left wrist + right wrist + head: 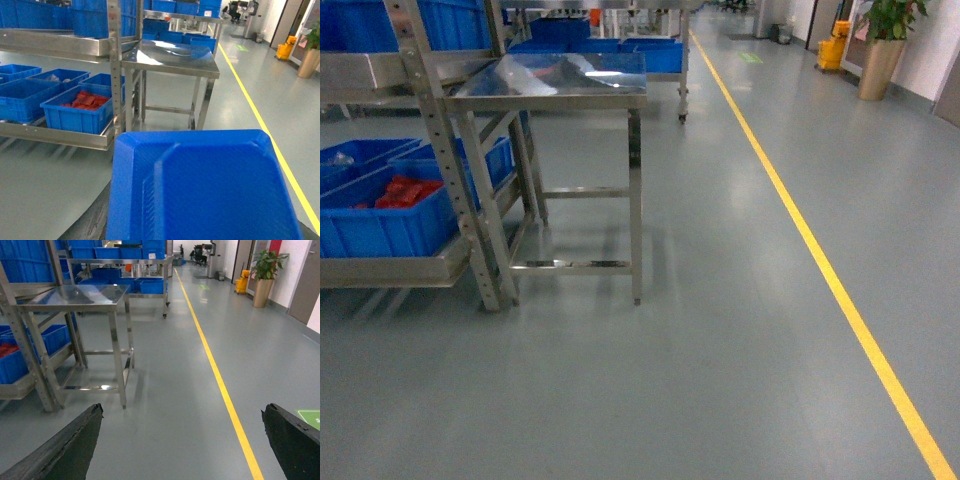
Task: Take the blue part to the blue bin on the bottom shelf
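A flat bright-blue plastic part fills the left wrist view at six o'clock, apparently carried; that grip I cannot tell. The right gripper hangs released. At ten o'clock, blue plastic crates wait on the low steel bottom shelf.

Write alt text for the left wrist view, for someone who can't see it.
A blue tray fills the foreground, hiding the gripper. Behind it, to the left, a steel rack's bottom shelf holds blue bins, the nearest one containing red packets. A steel table stands beside the rack, and a yellow floor line runs off to the right.
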Tool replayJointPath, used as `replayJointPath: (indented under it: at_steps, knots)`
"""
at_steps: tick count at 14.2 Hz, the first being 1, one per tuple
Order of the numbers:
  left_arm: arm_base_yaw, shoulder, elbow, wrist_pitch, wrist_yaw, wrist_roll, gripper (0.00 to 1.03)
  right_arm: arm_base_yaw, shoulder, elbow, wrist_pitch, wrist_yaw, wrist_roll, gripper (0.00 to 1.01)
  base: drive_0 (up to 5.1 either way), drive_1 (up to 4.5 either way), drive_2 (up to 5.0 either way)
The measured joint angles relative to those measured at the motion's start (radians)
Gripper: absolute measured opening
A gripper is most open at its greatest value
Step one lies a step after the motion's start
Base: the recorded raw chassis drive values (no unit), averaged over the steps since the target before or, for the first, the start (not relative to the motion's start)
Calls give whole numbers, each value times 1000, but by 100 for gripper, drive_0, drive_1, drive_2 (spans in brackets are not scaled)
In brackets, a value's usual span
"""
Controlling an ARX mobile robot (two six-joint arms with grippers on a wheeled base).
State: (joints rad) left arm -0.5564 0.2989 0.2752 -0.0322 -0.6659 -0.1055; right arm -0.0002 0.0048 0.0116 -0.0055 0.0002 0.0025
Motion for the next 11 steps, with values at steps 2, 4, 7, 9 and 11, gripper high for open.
replayJointPath:
  at_steps: [2, 4, 7, 9, 11]
  knots:
    - [0, -1, 0, 1, 0, 0, 44, 0, 0, 0, 2, 0, 0, 98, -8, 395, -411]
    - [0, 0, 0, 0, -1, 0, 44, 0, 0, 0, 2, 0, 0, 98, -15, 388, -418]
    - [0, 0, 0, 3, 0, 0, 44, 0, 0, 0, 0, 0, 0, 98, -15, 388, -418]
    - [0, 0, 0, 0, 0, 0, 44, 0, 0, 0, 2, 0, 0, 98, -15, 388, -418]
    - [0, 0, 0, 0, 0, 0, 44, 0, 0, 0, 0, 0, 0, 98, -15, 388, -418]
